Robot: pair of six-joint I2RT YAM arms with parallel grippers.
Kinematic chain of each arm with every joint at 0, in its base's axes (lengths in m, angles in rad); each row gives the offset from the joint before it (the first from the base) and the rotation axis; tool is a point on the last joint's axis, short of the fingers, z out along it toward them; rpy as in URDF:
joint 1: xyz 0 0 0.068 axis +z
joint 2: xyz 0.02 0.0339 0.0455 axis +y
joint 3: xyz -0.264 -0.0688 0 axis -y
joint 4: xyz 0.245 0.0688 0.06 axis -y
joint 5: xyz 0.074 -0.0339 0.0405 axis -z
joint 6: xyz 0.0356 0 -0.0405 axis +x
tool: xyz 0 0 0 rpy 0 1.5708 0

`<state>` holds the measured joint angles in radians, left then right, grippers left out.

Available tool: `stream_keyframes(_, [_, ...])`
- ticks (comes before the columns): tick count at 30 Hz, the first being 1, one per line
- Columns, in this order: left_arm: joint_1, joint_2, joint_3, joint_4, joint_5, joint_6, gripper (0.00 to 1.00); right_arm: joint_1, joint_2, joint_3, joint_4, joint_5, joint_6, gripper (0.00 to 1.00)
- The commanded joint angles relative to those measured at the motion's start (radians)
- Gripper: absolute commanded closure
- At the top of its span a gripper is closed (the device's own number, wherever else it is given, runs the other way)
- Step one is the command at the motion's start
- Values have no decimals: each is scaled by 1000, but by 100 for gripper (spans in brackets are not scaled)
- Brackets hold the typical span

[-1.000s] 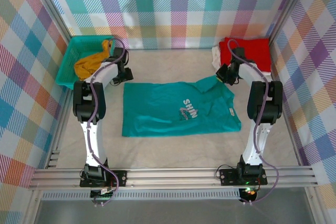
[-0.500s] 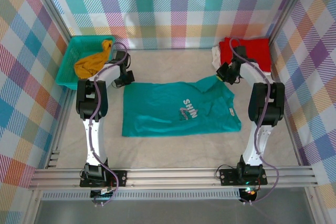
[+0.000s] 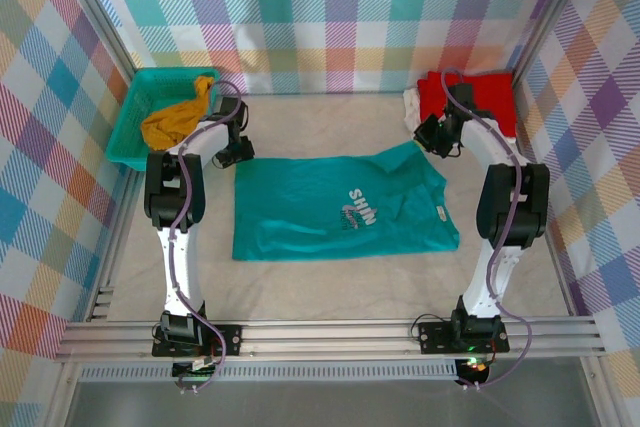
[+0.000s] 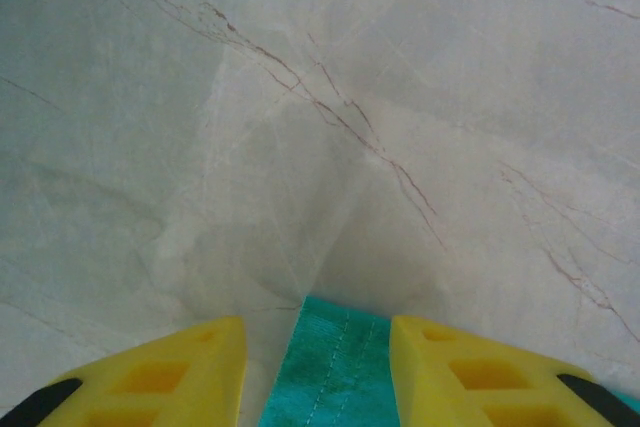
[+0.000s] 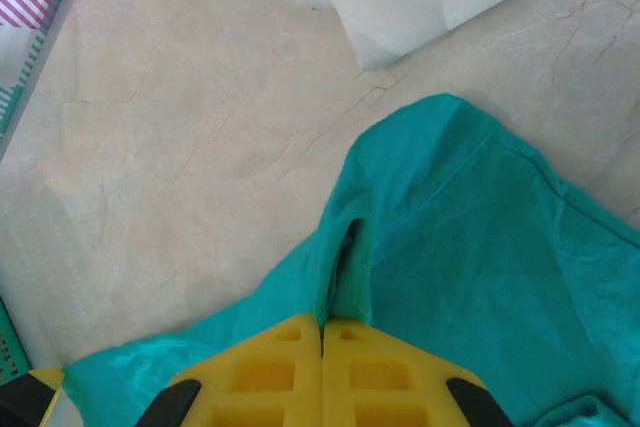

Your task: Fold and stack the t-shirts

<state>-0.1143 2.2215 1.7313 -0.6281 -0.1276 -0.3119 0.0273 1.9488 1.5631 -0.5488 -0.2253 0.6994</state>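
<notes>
Right gripper (image 5: 322,329), fingers pressed together on a pinch of the teal t-shirt (image 3: 330,212) at its far right corner; left gripper (image 4: 316,327), fingers apart, straddles the shirt's far left corner. Shirt lies spread on the table (image 3: 320,282) except for the raised far right corner. Likely step: gripping both far corners for the first fold; next, the left fingers should close before lifting.

We see the printed t-shirt (image 3: 340,209) spread in the middle of the table (image 3: 330,287). In the upper left of the frame sits the basket (image 3: 125,134) with a crumpled t-shirt (image 3: 172,123) in it; at upper right, the folded t-shirts (image 3: 485,99) lie stacked.
</notes>
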Motion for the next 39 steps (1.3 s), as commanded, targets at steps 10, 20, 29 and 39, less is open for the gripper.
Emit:
stream_keyframes(10, [4,31,54,-3,50,19,99,-3,-63,-8,-18,-14,24,100])
stream_keyframes(20, [-29,-118,-17,-21,-27,73,100,-27,-154,-88,43,-160,155,100])
stream_keyframes(29, [-47,-326,-320,155,-169,138,100,-54,-331,-295,88,-198,232,100])
stream_keyframes(39, [-94,-373,-463,179,-351,169,100,-92,-487,-459,69,-212,247,100])
